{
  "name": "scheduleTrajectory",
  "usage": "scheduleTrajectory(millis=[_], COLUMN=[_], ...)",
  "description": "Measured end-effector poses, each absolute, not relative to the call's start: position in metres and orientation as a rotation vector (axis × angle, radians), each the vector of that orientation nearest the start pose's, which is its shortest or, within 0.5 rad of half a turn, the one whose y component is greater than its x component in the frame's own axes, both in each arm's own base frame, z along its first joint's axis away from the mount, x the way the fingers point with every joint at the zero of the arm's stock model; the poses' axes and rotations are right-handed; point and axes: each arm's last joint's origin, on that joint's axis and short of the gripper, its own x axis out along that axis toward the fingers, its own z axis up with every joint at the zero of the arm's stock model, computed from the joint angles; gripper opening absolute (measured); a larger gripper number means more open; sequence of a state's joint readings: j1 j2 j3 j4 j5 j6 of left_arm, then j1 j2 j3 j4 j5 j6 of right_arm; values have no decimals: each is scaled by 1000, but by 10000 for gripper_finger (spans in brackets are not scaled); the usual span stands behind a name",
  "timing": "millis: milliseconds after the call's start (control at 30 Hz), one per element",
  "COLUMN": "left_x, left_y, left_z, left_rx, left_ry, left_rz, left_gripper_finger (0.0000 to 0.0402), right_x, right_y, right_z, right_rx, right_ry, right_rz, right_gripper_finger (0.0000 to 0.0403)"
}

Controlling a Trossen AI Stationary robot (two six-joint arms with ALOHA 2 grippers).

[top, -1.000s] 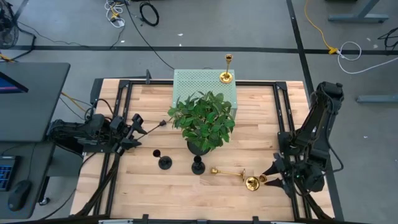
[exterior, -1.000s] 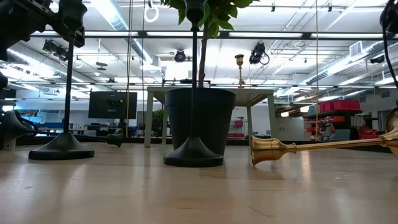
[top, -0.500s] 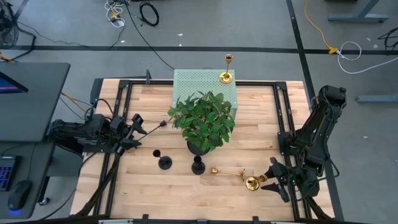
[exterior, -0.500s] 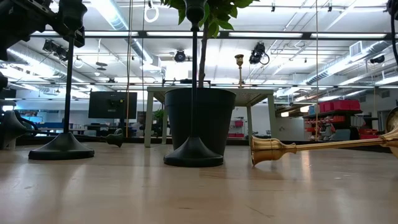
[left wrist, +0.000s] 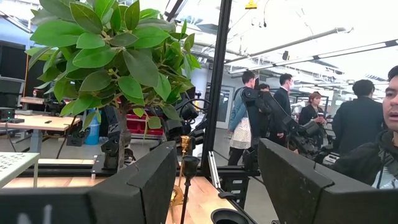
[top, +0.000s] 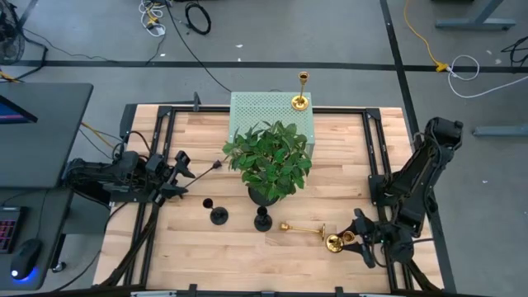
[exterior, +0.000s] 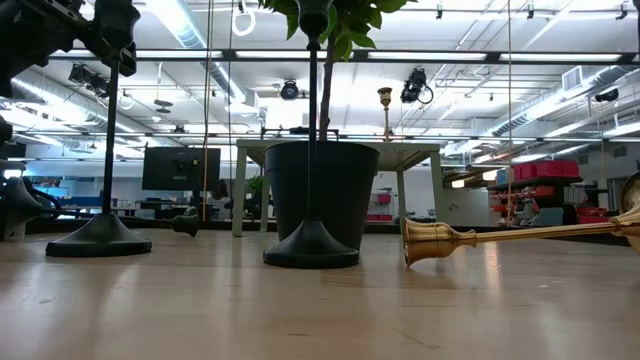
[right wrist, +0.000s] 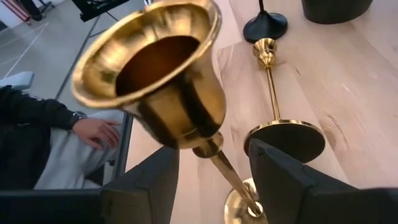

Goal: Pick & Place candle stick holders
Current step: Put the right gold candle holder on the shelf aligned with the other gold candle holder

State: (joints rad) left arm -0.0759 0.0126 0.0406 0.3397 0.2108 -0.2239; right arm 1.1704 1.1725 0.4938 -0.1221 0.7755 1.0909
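Since a second earlier, the right gripper (top: 350,241) had moved slightly down and inward from the table's right edge, its arm folding lower along the right edge, while nothing else on the table had shifted. Its two dark fingers (right wrist: 281,175) stood spread, and between them rose the stem of a shiny gold brass candlestick (right wrist: 163,81), its flared cup filling the right wrist view; whether the fingers pressed it or only framed it could not be told.

From above, a second gold brass candlestick (top: 307,230) lay on its side on the pale wooden table (top: 190,256), its round base just beside the right gripper. Two matte black candlesticks (top: 219,214) stood upright near the front of the leafy green plant in a black pot (top: 268,161), one beside the other. Another gold brass candlestick (top: 301,91) stood upright on the pale green perforated box (top: 247,111) at the far edge.

The left gripper (top: 180,169) waited at the table's left side, its fingers (left wrist: 146,180) apart and empty.
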Motion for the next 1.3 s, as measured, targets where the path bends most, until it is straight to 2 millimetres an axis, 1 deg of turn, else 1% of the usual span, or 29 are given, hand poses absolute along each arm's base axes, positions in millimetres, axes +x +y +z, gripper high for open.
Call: scheduleTrajectory(millis=[633,733,900,1300], left_x=[88,88,88,88], left_y=[-13,-13,-13,-13], left_z=[208,208,208,208], left_rx=[-195,-195,-195,-195], left_ry=[-335,-335,-335,-334], left_rz=[-323,-323,-323,-323], left_gripper_finger=[227,227,227,227], right_x=[102,102,102,102], right_y=[183,183,183,183], right_z=[177,177,177,178], right_rx=[401,401,404,370], right_ry=[575,575,580,565], right_rz=[81,81,87,90], right_gripper_finger=[194,187,150,20])
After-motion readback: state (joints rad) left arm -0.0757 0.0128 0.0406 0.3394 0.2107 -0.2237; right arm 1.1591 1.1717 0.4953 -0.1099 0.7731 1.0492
